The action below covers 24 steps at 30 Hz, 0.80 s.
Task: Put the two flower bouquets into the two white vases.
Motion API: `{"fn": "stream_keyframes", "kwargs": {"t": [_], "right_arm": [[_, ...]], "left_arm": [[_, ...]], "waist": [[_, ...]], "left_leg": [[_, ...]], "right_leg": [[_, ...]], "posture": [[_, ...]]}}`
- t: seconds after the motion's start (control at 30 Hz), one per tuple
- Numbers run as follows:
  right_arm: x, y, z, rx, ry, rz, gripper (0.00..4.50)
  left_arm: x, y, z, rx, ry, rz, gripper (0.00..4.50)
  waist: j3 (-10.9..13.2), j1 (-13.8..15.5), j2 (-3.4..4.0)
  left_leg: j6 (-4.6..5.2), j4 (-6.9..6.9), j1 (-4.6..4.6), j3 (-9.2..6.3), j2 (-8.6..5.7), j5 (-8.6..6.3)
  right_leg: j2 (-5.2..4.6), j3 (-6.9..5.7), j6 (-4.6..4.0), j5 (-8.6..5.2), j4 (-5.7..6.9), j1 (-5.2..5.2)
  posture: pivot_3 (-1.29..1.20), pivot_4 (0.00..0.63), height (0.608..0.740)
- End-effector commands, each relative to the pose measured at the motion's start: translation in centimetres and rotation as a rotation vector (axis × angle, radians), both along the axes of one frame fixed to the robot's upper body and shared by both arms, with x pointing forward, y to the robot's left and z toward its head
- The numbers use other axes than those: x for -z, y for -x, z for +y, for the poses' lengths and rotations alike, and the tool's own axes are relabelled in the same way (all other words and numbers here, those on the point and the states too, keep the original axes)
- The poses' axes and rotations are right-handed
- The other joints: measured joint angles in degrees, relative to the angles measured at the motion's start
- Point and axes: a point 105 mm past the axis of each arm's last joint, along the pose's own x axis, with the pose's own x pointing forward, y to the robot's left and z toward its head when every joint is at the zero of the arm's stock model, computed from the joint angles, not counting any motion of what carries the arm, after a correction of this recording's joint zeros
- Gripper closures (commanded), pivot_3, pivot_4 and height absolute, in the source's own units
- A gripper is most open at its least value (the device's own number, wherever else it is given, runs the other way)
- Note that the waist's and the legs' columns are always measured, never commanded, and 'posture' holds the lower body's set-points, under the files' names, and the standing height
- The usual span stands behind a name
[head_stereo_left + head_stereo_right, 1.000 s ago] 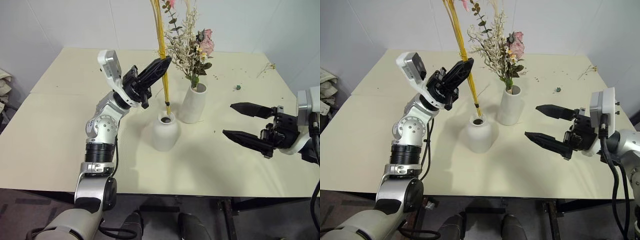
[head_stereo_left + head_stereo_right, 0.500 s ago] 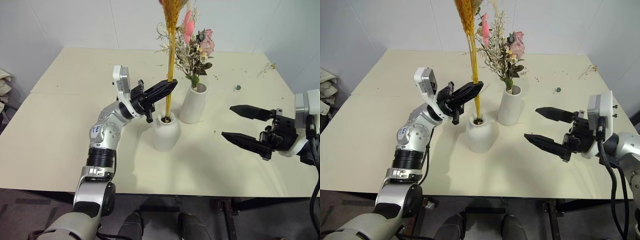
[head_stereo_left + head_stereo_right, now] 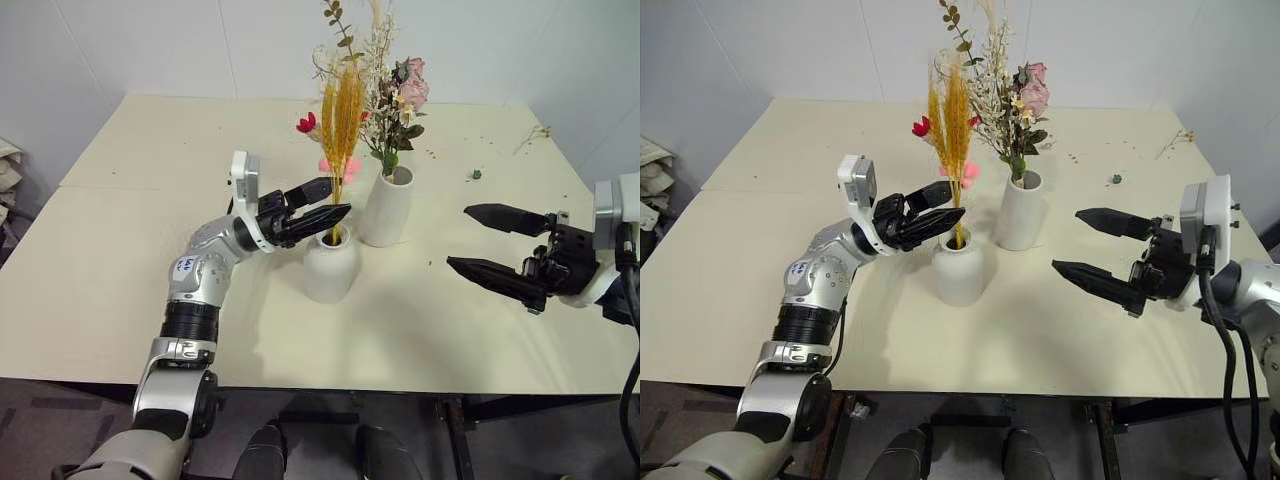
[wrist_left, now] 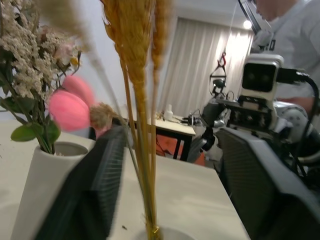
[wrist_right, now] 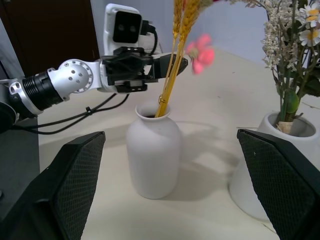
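The slim bundle of yellow stalks (image 3: 340, 112) with red and pink bits stands in the shorter white vase (image 3: 330, 266) at the table's middle. My left gripper (image 3: 337, 198) is open just above that vase's mouth, its fingers (image 4: 95, 192) on either side of the stalks without touching them. The bushy bouquet of pink roses (image 3: 388, 88) stands in the taller white vase (image 3: 388, 210) just right of and behind the short one. My right gripper (image 3: 460, 237) hovers open to the right, pointing toward the vases, with nothing between its fingers.
A dry twig (image 3: 532, 135) and a small green bit (image 3: 477, 174) lie on the cream table (image 3: 120, 260) at the far right, with scattered crumbs near them. A person (image 4: 292, 30) stands behind the robot in the left wrist view.
The yellow stalks slid down into the short vase, so their heads sit much lower. My left gripper sank to the vase mouth and opened, letting go of them. The right gripper kept still.
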Motion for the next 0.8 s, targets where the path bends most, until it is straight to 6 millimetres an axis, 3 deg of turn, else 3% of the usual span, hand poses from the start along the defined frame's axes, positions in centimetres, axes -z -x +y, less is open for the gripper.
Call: {"fn": "stream_keyframes", "kwargs": {"t": [0.03,0.27,0.57,0.8], "right_arm": [[-0.9,0.3,-0.1,-0.011,0.027,-0.052,0.0],[-0.7,0.0,-1.3,-0.002,0.056,-0.029,0.0],[-1.1,-0.8,-3.0,0.026,0.078,-0.019,0.0],[-1.3,0.1,-3.8,0.03,0.092,0.001,0.0]], "left_arm": [[-1.0,0.8,1.4,-0.015,-0.059,-0.097,0.04],[-0.5,0.7,7.7,-0.137,-0.317,-0.185,0.04],[0.2,-1.0,12.6,-0.315,-0.518,-0.192,0.04],[-0.2,-1.3,16.2,-0.427,-0.564,-0.194,0.04]], "waist": [[0.0,0.04,0.0],[-0.01,-0.04,0.01],[0.0,0.0,0.01],[0.0,-0.11,0.01]], "left_leg": [[0.0,-0.01,0.0,0.0,0.0,0.0],[0.0,-0.27,0.01,0.26,0.03,0.0],[0.0,-0.34,0.01,0.36,0.03,0.0],[0.03,-0.45,0.02,0.39,0.07,-0.05]], "right_leg": [[0.0,0.0,0.0,0.0,0.0,0.0],[0.0,0.24,0.02,0.01,0.05,-0.25],[-0.01,0.31,0.01,0.01,0.02,-0.3],[0.0,0.32,0.22,0.11,0.15,-0.41]], "posture": [[0.0,0.15,0.74],[0.0,0.15,0.74],[0.0,0.15,0.74],[0.0,0.15,0.74]]}}
